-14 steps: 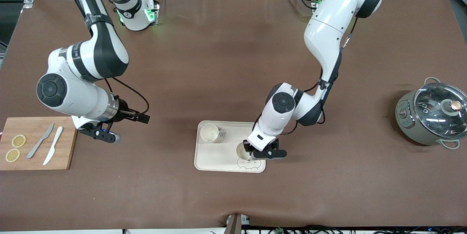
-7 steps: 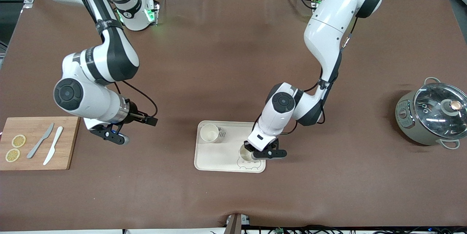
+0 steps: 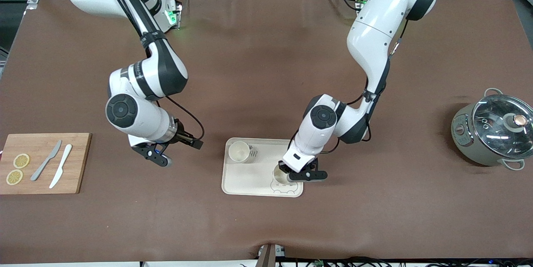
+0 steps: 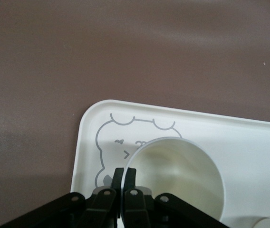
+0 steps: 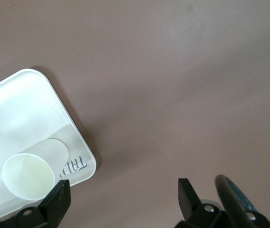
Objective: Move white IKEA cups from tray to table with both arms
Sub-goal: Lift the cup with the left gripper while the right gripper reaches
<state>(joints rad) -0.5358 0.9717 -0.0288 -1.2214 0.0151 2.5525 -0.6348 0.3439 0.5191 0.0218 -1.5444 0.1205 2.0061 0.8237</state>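
Two small off-white cups, plain, handleless and slightly tapered, stand upright on a cream tray (image 3: 250,175) with rounded corners, a grey bear outline printed at one end and grey lettering at the other. On a clock face laid over the tray in the front view, the first cup (image 3: 239,151) sits at about 11 o'clock, near the tray's corner toward the right arm's end of the tabletop. The second cup (image 3: 280,175) sits at about 4 o'clock, over the bear print, nearer the front camera than the first.

The left end effector (image 3: 285,173) is down at the second cup; in the left wrist view its fingers (image 4: 117,183) are pinched together on the cup's rim (image 4: 173,171), one finger inside the wall and one outside, so it is clenched on that cup. The right end effector (image 3: 175,150) hangs over bare tabletop at about 9 o'clock from the tray, its fingers (image 5: 59,197) spread wide and holding nothing.

The tabletop (image 3: 266,71) is covered in a matt brown sheet. At the right arm's end lies a wooden cutting board (image 3: 77,163) with two lemon slices (image 3: 21,160), a grey knife (image 3: 46,160) and a white knife (image 3: 61,165). At the left arm's end stands a grey pot (image 3: 470,133) with a glass lid (image 3: 501,122). Grey floor and metal framing show above the tabletop's edge.
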